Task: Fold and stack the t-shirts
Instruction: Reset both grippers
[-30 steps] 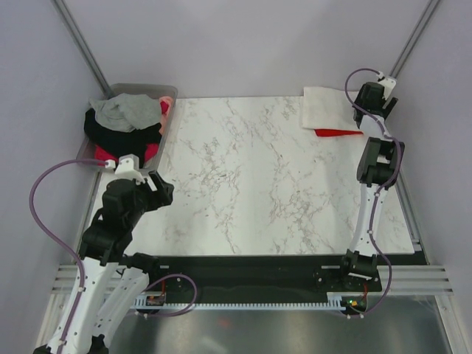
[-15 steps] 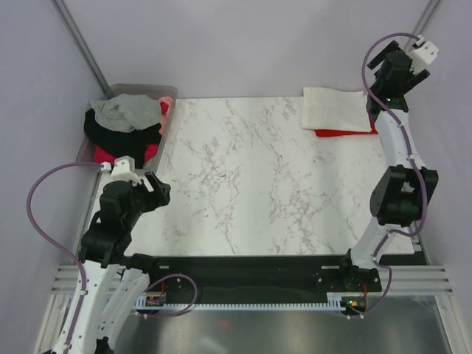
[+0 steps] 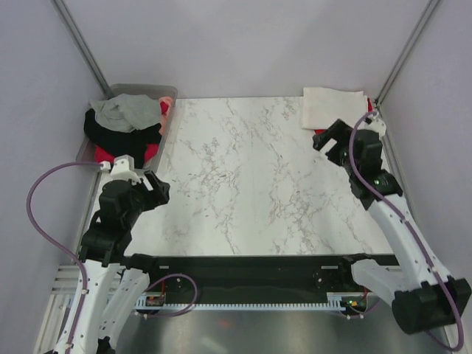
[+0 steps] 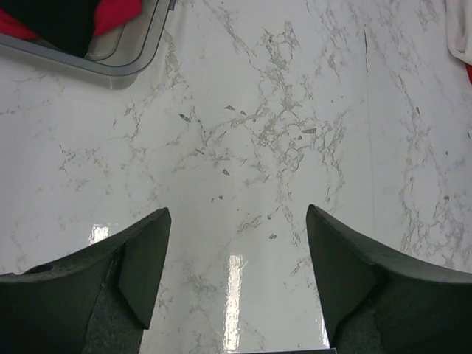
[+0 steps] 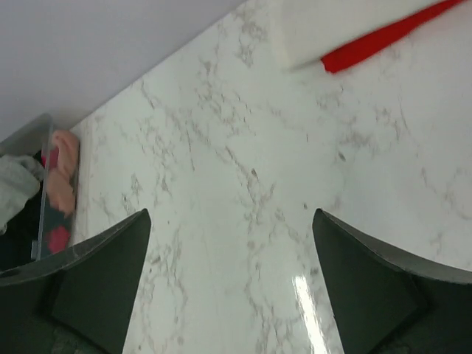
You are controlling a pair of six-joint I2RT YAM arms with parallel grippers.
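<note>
**While the folded pair lies at the far right corner, the right pincer is the nearer one**

Because the coming move depends on reach, the legend gives each pincer's position relative to the t-shirts. The cream-white t-shirt (image 3: 332, 107) is folded into a rectangle at the far right corner of the surface (image 3: 243, 184). Its long axis runs parallel to the far edge. The red t-shirt (image 5: 383, 35) lies beneath it, showing only as a narrow strip along the near side of the cream fold.

The right pincer (image 3: 330, 136) hovers just on the near side of this stack, close to the right edge. Its jaws are apart with nothing between them. In the right wrist view the stack appears at the top of the frame, beyond the fingertips and slightly to their right.

The left pincer (image 3: 158, 186) is also spread and carrying nothing. It hangs near the left edge, well apart from the stack, which crosses only the upper right margin of the left wrist view. The bin (image 3: 168, 91) at the far left corner is close to this pincer and holds a heap of clothes (image 3: 129, 118) in grey, black, red and pink.

Judged from this layout, both named garments appear folded and stacked. Any adjustment to the stack would suit the right arm. Anything drawn from the bin would suit the left.
</note>
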